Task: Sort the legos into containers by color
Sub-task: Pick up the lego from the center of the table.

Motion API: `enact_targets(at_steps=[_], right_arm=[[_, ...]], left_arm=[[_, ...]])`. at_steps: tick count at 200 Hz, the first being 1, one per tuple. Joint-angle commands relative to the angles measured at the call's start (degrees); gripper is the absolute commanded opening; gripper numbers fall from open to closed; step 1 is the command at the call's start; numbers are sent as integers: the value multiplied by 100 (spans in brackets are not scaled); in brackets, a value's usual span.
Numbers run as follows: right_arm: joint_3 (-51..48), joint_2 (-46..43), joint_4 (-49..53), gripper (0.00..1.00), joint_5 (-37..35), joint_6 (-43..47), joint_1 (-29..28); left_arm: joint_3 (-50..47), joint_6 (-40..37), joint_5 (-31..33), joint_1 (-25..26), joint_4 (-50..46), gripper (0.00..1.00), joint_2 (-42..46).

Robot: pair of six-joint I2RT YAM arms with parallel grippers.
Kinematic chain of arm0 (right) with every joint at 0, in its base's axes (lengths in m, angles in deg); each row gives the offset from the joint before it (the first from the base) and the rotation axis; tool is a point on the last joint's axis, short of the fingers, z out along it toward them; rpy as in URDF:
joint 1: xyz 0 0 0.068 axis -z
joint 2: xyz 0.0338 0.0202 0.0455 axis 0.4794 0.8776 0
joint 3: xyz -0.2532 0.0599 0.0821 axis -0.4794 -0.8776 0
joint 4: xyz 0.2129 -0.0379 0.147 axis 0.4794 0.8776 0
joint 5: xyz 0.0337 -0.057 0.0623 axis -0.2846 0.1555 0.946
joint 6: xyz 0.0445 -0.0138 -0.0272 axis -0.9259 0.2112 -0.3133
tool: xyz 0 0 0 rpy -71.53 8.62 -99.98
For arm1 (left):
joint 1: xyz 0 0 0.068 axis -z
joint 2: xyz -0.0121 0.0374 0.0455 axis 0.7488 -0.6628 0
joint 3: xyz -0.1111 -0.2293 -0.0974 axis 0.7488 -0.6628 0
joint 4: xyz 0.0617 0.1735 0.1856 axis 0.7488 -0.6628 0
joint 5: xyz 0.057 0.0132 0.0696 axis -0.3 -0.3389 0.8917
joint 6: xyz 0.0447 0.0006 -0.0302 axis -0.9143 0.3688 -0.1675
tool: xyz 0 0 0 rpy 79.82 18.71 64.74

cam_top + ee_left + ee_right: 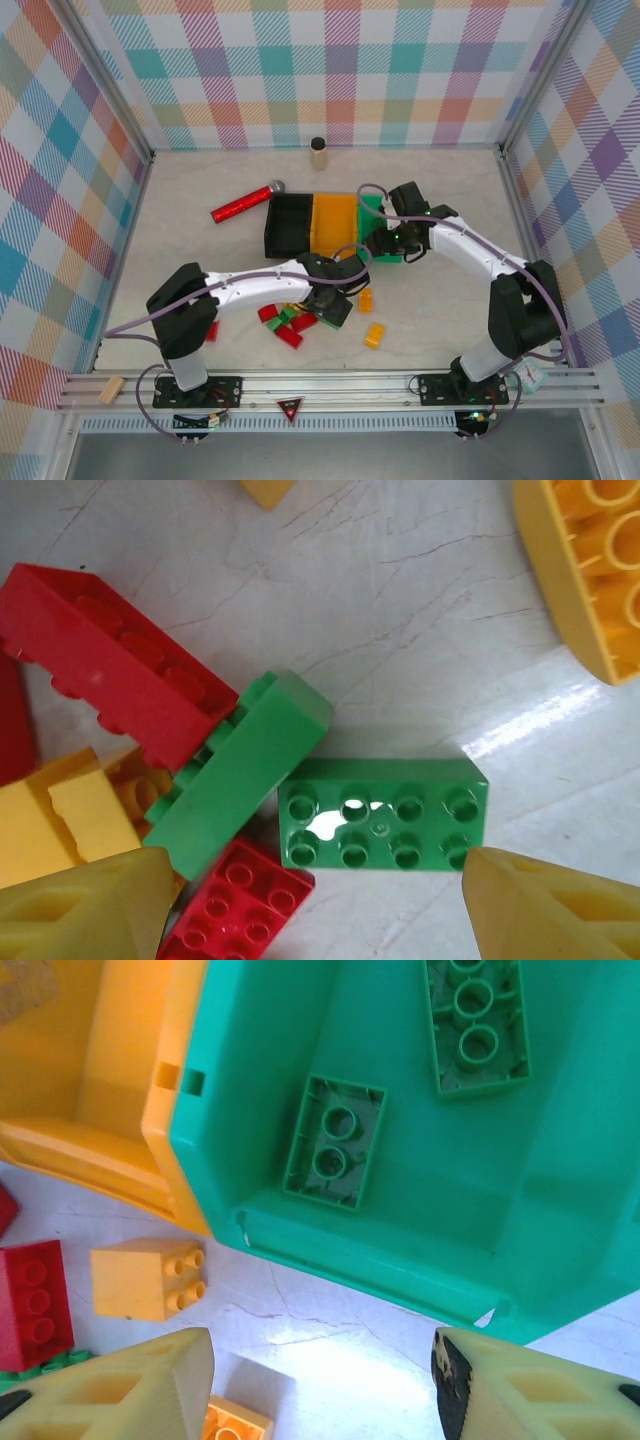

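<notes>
The joined bins stand mid-table: black (pixel 288 225), orange (pixel 335 225) and green (pixel 372 205). My left gripper (pixel 335 302) hovers open over the lego pile (pixel 290 322). In the left wrist view its fingertips (pixel 90 910) flank a flat green 2x4 brick (pixel 385 825) without touching it. A second green brick (pixel 245 770) lies on its side against red bricks (pixel 110 670). My right gripper (pixel 320 1390) is open and empty at the near wall of the green bin (pixel 420 1160), which holds two upturned green bricks (pixel 335 1140).
A long red cylinder (pixel 245 203) lies left of the bins and a tan cylinder (pixel 318 153) stands at the back. Loose yellow bricks (pixel 374 335) lie right of the pile, one red brick (pixel 212 330) by the left arm. A yellow brick (pixel 145 1278) sits near the orange bin (pixel 90 1060).
</notes>
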Motion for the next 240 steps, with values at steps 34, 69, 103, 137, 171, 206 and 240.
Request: enact_targets(at_steps=[34, 69, 103, 137, 171, 206, 240], right_arm=[[-149, -142, 13, 60, 71, -63, 43], [-166, -143, -39, 60, 15, -121, 48], [-168, -21, -109, 60, 117, -183, 47], [-134, -28, -104, 60, 124, -207, 46], [-79, -11, -93, 60, 184, -218, 50], [-110, -54, -59, 60, 196, -218, 52], [-193, -146, -59, 60, 176, -228, 48]], left_arm=[[526, -419, 387, 5, -346, 76, -575], [268, -379, 384, -60, -310, 74, -499], [77, -384, 257, -253, -205, 69, -351], [-137, -364, 193, -388, -98, 63, -202], [-160, -380, 168, -504, -52, 58, -240], [120, -446, 85, -511, -52, 50, -417], [235, -444, 136, -634, -77, 50, -382]])
